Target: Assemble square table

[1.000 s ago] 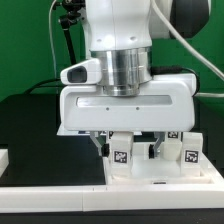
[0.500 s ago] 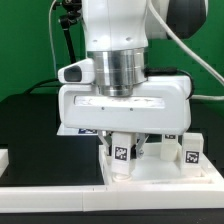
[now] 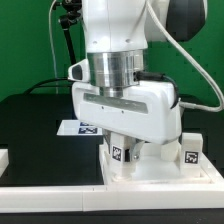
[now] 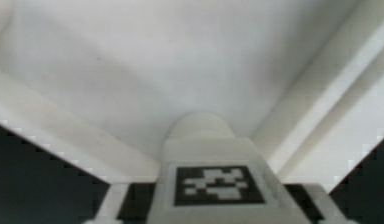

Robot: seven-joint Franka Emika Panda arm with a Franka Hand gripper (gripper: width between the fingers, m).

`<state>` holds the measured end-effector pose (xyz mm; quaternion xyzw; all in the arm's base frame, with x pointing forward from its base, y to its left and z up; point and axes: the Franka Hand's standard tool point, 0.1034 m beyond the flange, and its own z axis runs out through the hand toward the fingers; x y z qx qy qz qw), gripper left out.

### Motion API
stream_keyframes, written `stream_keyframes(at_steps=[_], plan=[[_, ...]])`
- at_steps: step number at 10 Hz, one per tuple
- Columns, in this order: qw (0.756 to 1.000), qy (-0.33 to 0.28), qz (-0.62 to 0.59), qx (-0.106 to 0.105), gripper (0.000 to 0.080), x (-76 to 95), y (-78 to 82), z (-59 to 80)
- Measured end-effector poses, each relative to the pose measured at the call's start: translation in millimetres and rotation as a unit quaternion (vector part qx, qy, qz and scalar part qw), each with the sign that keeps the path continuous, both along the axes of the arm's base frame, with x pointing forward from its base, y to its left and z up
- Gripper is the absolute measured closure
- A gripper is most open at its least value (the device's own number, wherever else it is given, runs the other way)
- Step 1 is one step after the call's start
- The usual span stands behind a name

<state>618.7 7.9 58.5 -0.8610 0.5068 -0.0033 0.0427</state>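
White plastic fills my wrist view: my gripper [image 3: 122,150] is pinching 1 small white tagged leg [image 3: 121,154] upright over the large white square tabletop slab [image 3: 165,170], so I should hold it plumb and turn it to screw it in.

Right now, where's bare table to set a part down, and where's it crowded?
Free: the black table on the exterior view's left, bordered by the marker board behind, the white slab on the right and the white bar in front. Crowded: over the slab, where the gripper is shut on a tagged leg, another leg beside.
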Motion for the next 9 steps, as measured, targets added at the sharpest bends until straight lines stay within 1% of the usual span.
stream_keyframes(at_steps=[1, 2, 3, 4, 5, 6, 7, 8, 9], plan=[[0.994, 0.003, -0.103, 0.024, 0.0526, 0.6, -1.2, -0.5], [0.983, 0.007, -0.179, 0.042, 0.0526, 1.3, -1.8, -0.8], [0.977, 0.006, -0.208, 0.052, 0.0526, 2.5, -4.1, -1.1], [0.974, 0.001, -0.222, 0.051, 0.0526, 4.3, -4.9, -1.5], [0.976, 0.000, -0.210, 0.051, 0.0446, 4.3, -4.7, -1.4], [0.979, -0.001, -0.199, 0.050, 0.0263, 4.3, -4.9, -1.4], [0.979, -0.001, -0.198, 0.050, 0.0186, 4.4, -4.5, -1.2], [0.994, -0.016, -0.099, 0.037, 0.0186, 7.2, -4.3, 5.1], [0.999, -0.030, -0.008, 0.023, 0.0157, 10.1, -2.8, 12.5]])
